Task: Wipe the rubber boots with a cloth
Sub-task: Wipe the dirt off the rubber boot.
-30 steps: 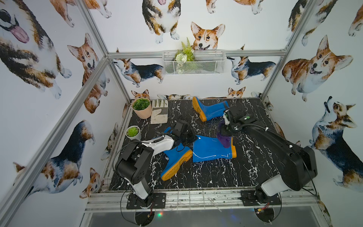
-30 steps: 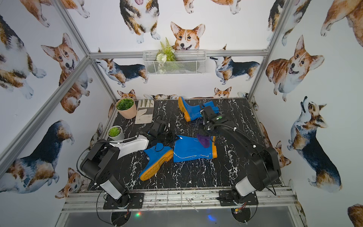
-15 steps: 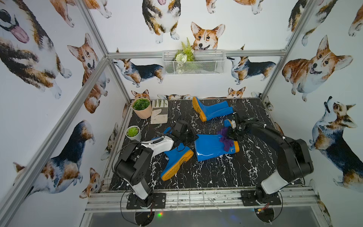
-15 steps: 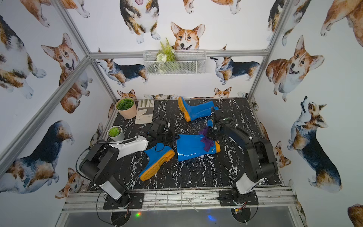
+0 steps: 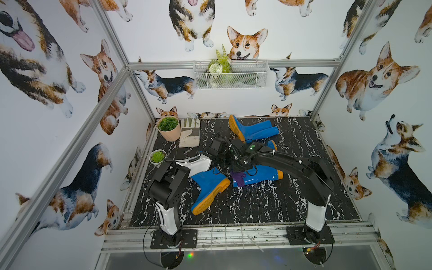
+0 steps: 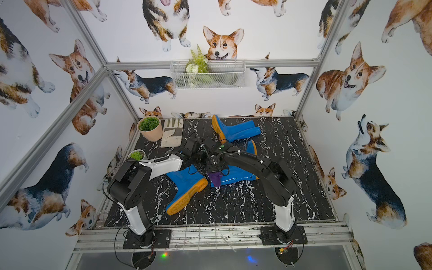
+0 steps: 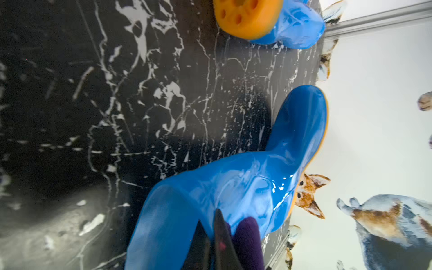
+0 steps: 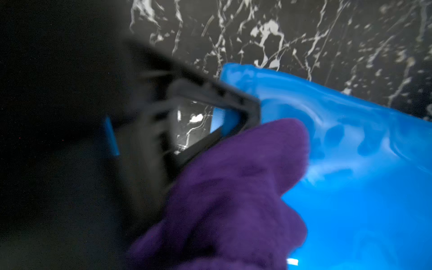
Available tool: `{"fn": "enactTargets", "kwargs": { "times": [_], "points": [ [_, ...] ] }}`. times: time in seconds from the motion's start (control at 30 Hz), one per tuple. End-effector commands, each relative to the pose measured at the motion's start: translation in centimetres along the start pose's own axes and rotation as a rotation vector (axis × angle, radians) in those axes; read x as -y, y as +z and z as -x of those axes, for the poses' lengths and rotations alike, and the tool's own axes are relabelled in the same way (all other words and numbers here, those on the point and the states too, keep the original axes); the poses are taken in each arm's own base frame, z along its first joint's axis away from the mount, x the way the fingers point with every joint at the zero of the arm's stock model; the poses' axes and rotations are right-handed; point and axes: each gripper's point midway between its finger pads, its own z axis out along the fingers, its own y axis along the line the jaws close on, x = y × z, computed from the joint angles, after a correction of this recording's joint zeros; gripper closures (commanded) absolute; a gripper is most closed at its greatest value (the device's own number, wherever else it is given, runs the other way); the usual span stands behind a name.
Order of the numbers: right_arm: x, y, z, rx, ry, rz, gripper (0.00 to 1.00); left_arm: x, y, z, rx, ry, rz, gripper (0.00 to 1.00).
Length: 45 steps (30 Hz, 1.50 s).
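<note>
right hand (image 5: 239, 170) clenches fuzzy purple cloth (image 5: 238, 178) against the glossy, flat-lying blue rubber boot (image 5: 263, 175).

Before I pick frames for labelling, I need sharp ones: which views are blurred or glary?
Right wrist view: smeared throughout, cloth and boot soft, a large part nearly black. Left wrist view: boot crisp with small white glints, table partly blurred. Both top views: sharp, evenly lit, mild sheen on that boot.
</note>
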Motion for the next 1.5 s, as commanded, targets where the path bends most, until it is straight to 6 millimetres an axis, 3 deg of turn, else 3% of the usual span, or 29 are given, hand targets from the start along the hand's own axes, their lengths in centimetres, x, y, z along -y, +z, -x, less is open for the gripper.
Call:
{"fn": "enactTargets", "kwargs": {
  "times": [0.0, 0.07, 0.13, 0.17, 0.23, 0.33, 0.43, 0.5, 0.6, 0.67, 0.77, 0.83, 0.87, 0.97, 1.03, 1.17, 1.23, 1.47],
  "points": [
    [6.5, 0.7, -1.5, -0.077, 0.16, -0.051, 1.0, 0.9, -0.6, -0.3, -0.041, 0.087, 0.004, 1.0],
    [12.2, -0.2, -2.3, -0.056, 0.29, -0.093, 1.0, 0.4, -0.6, 0.1, -0.05, 0.115, 0.036, 1.0],
    [15.4, -2.2, -3.2, -0.047, 0.373, -0.116, 1.0, 0.2, -0.4, 0.5, -0.049, 0.117, 0.036, 1.0],
    [15.7, -3.5, -3.3, -0.014, 0.393, -0.112, 1.0, 0.6, -0.1, 0.7, -0.06, 0.12, 0.022, 1.0],
    [14.5, -4.9, -2.5, 0.065, 0.386, -0.08, 1.0, 0.9, 0.5, 0.7, -0.094, 0.147, 0.039, 1.0],
    [9.3, -5.5, -0.7, 0.101, 0.262, -0.039, 1.0, 1.5, 1.5, 1.0, -0.123, 0.154, 0.031, 1.0],
    [3.8, -3.8, 0.7, 0.091, 0.154, 0.039, 1.0, 2.0, 2.7, 1.0, -0.138, 0.147, 0.016, 1.0],
    [3.0, -1.9, 0.9, 0.043, 0.141, 0.055, 1.0, 2.2, 3.5, 0.8, -0.146, 0.145, 0.011, 1.0],
    [6.6, -0.3, 0.1, -0.015, 0.192, -0.002, 1.0, 2.3, 4.1, 0.9, -0.153, 0.145, 0.01, 1.0],
    [11.3, -0.7, -0.9, -0.025, 0.317, -0.007, 1.0, 2.6, 3.9, 1.2, -0.149, 0.164, 0.015, 1.0],
    [18.9, -3.4, -2.6, 0.022, 0.51, -0.038, 1.0, 3.1, 3.3, 1.6, -0.143, 0.205, 0.036, 1.0],
    [21.4, -5.9, -3.1, 0.08, 0.56, -0.048, 1.0, 3.5, 2.9, 2.0, -0.138, 0.246, 0.048, 1.0],
    [21.7, -7.4, -3.0, 0.12, 0.558, -0.051, 1.0, 3.8, 2.6, 2.3, -0.133, 0.274, 0.058, 0.95],
    [20.2, -10.2, -2.5, 0.194, 0.558, 0.02, 1.0, 5.1, 1.2, 3.3, -0.099, 0.357, 0.079, 0.61],
    [19.1, -11.3, -2.2, 0.239, 0.548, 0.046, 1.0, 5.9, -0.1, 3.9, -0.067, 0.4, 0.089, 0.5],
    [17.8, -11.9, -2.6, 0.265, 0.506, 0.045, 1.0, 5.5, -2.4, 3.8, -0.032, 0.422, 0.137, 0.43],
    [17.2, -11.7, -3.1, 0.263, 0.484, 0.035, 1.0, 3.6, -3.1, 2.4, -0.034, 0.389, 0.165, 0.41],
    [13.3, -8.8, -4.1, 0.202, 0.362, 0.01, 1.0, -2.2, -1.4, -2.9, -0.101, 0.277, 0.176, 0.42]
  ]
}}
